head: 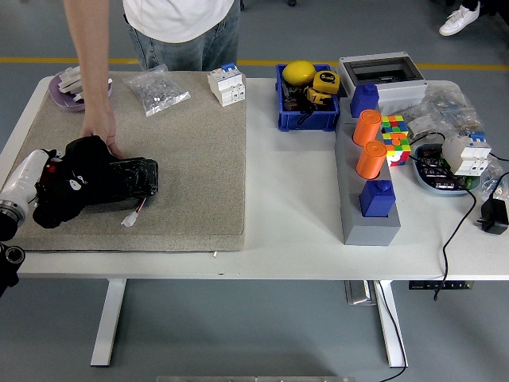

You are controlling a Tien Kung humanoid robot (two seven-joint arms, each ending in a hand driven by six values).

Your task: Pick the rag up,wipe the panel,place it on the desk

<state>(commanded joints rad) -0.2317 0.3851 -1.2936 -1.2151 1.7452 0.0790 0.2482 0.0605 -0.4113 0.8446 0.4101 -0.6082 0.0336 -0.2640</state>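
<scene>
A single head view looks forward and steeply down from high on the robot's side, far enough back to take in the whole white worktop [294,215], its near edge and legs low in the picture, and grey floor beyond. The far side lies at the top, where a person [171,24] is cut off at the torso. The left arm [16,199] enters from the left edge.

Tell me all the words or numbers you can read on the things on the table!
None can be read for sure.
Yellow tape measure: a dark logo, too blurred to read.
White circuit breakers: small markings, too small to read.
Grey box: no text visible.
Black panel: no text visible.
</scene>
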